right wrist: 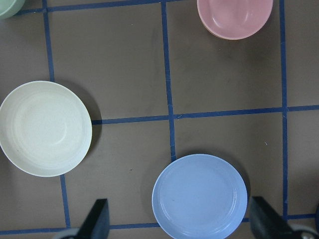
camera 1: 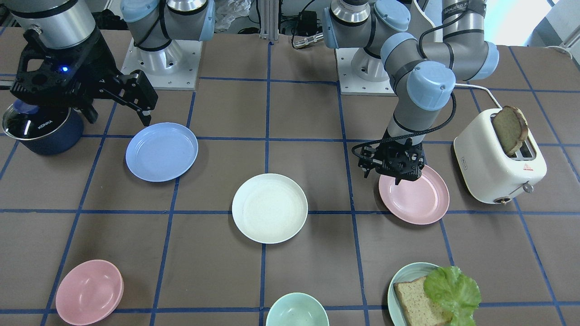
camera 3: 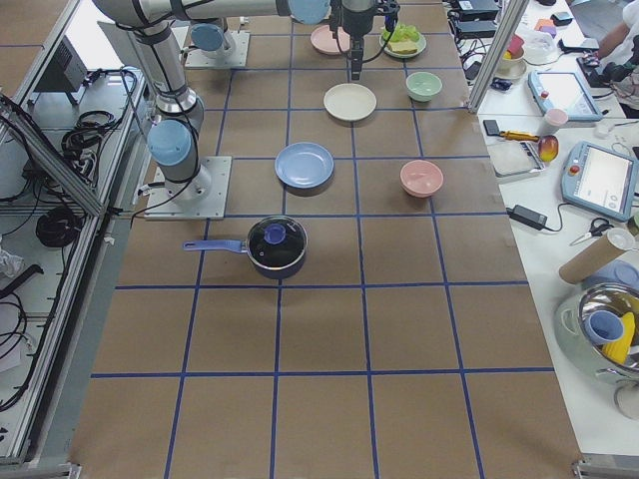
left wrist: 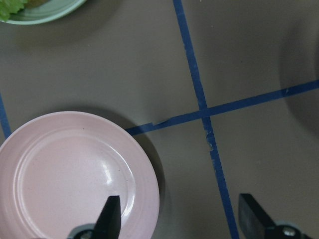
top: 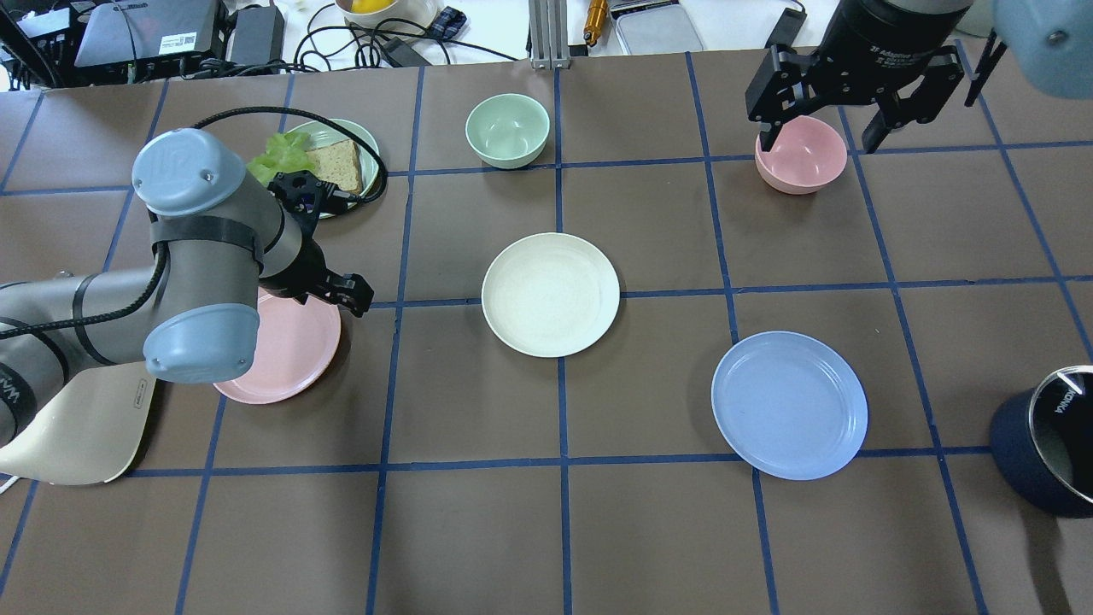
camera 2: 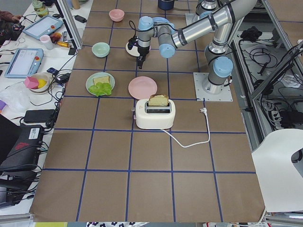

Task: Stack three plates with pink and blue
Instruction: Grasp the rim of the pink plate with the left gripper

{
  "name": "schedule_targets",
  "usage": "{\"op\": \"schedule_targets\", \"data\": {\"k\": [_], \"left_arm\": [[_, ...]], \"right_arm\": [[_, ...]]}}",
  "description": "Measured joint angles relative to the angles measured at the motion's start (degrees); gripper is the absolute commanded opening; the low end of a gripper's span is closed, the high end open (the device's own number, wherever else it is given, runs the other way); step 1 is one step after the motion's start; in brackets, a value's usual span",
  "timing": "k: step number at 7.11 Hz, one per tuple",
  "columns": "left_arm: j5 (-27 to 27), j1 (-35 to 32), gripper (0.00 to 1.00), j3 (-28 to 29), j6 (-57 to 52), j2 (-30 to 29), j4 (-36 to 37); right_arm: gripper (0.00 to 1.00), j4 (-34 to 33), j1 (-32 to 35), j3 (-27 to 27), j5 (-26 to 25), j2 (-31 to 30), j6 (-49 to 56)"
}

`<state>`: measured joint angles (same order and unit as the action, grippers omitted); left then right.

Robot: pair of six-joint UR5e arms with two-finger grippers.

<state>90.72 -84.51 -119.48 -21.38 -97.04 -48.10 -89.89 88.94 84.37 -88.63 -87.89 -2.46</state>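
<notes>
The three plates lie apart on the table. The cream-white plate [camera 1: 269, 208] [top: 551, 293] [right wrist: 45, 128] is in the middle. The light blue plate [camera 1: 161, 151] [top: 790, 404] [right wrist: 199, 195] is on my right side. The pale pink plate [camera 1: 419, 197] [top: 286, 354] [left wrist: 70, 174] is on my left side. My left gripper [camera 1: 383, 177] [top: 329, 297] [left wrist: 179, 214] is open and low over the pink plate's rim, with one finger over the plate and the other over bare table. My right gripper [camera 1: 118, 113] [top: 820, 128] [right wrist: 178, 209] is open, empty and high above the table.
A pink bowl [camera 1: 89, 292] [top: 800, 154] and a pale green bowl [camera 1: 297, 310] [top: 507, 130] stand at the far edge. A green plate with bread and lettuce [camera 1: 430, 294] [top: 337, 162] lies beyond the pink plate. A white toaster [camera 1: 498, 158] and a navy pot [camera 1: 43, 127] stand at the sides.
</notes>
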Motion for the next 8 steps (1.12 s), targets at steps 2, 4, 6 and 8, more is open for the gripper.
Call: {"op": "schedule_targets", "data": {"k": [2,4,6,8], "left_arm": [[2.34,0.04,0.70,-0.95,-3.32,-3.09,3.88],[2.99,0.05,0.69,-1.53,-4.30,-6.43,7.62],[5.11,0.00,0.65,-3.00,-4.53,-8.37,12.14],[7.82,-0.09,0.60,-3.70,-4.53,-8.67,13.54]], "right_arm": [[1.00,0.06,0.00,0.00,-0.04,0.00,0.06],[1.00,0.07,-0.05,0.00,-0.05,0.00,0.08],[1.00,0.07,-0.08,-0.01,-0.05,0.00,0.07],[1.00,0.11,-0.09,-0.04,-0.05,0.00,0.07]]}}
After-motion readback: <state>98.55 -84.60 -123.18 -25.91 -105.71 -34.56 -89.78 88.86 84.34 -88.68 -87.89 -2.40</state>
